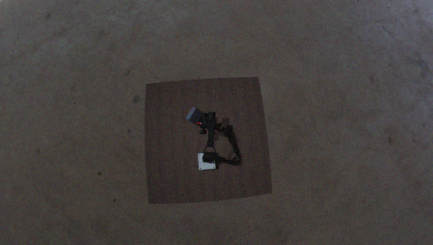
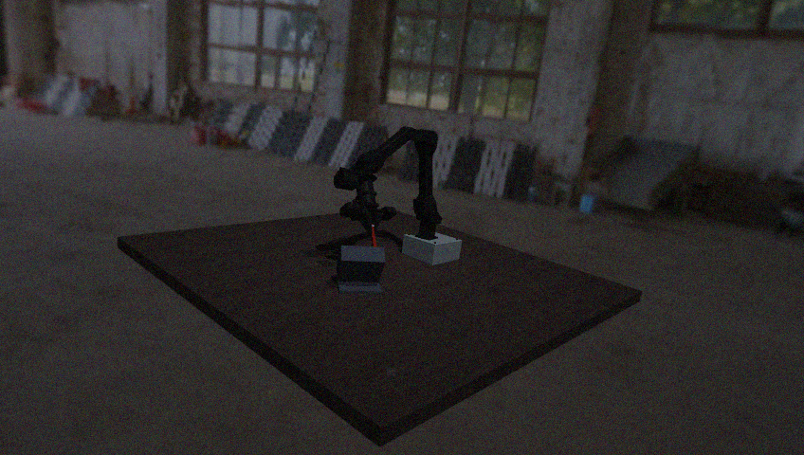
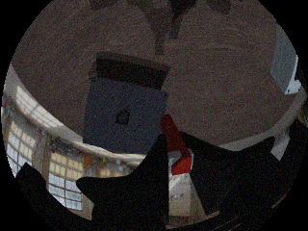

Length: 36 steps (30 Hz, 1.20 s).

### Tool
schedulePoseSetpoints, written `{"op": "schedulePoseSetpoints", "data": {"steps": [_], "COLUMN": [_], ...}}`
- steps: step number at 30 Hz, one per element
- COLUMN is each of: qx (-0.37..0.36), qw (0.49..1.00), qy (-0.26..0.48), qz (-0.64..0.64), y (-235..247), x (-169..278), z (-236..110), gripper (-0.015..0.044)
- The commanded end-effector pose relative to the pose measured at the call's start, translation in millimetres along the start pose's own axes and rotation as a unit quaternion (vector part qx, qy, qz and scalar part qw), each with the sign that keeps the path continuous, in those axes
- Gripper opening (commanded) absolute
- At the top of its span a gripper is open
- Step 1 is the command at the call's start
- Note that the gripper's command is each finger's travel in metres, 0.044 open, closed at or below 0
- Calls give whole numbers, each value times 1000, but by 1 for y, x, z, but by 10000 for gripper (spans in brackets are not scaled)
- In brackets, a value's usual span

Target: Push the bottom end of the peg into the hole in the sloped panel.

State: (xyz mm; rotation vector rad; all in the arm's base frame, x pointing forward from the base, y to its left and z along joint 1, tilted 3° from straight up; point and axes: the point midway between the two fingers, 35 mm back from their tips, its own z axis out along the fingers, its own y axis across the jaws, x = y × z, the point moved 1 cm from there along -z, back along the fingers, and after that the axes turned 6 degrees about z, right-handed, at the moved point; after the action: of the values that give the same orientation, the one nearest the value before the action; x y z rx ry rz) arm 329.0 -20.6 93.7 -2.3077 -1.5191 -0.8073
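The red peg (image 3: 175,148) was held between the fingers of the end effector (image 3: 172,173), which were clamped narrowly on it. In the wrist view the peg's free end was seen pointing toward the sloped panel (image 3: 125,115), beside the lower right corner of the panel's face and not in the hole (image 3: 122,115), a small dark square near the middle of that grey-blue face. In the exterior view the peg (image 2: 373,235) was seen as a thin red stick hanging below the end effector (image 2: 367,216), off the desk (image 2: 479,316), with its lower end just above the top edge of the panel (image 2: 361,262). Whether the peg touched the panel could not be told. From above, only a short red streak of the peg (image 1: 198,122) was visible at the panel's (image 1: 193,114) near edge, under the end effector (image 1: 203,122).

The black arm (image 2: 414,152) was arched from its white base block (image 2: 446,252) up and over toward the panel. The base block (image 1: 200,165) and the panel were both set on the dark square desk (image 1: 170,175), near its middle. The desk was laid on a grey concrete floor (image 2: 113,366), and large windows (image 2: 462,56) were seen in the wall behind.
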Motion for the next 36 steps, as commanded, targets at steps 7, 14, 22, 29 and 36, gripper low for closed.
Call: {"op": "schedulePoseSetpoints", "data": {"steps": [7, 14, 22, 29, 36], "qx": [-15, -26, -38, -49, -60], "qw": [999, 997, 993, 989, 984], "qy": [25, 42, 63, 80, 99], "qz": [37, 62, 91, 115, 138], "y": [5, 9, 13, 16, 19], "x": [-6, -10, -16, -20, -25], "z": [-7, -13, -19, -26, -32], "gripper": [0, 0, 0, 0, 0]}}
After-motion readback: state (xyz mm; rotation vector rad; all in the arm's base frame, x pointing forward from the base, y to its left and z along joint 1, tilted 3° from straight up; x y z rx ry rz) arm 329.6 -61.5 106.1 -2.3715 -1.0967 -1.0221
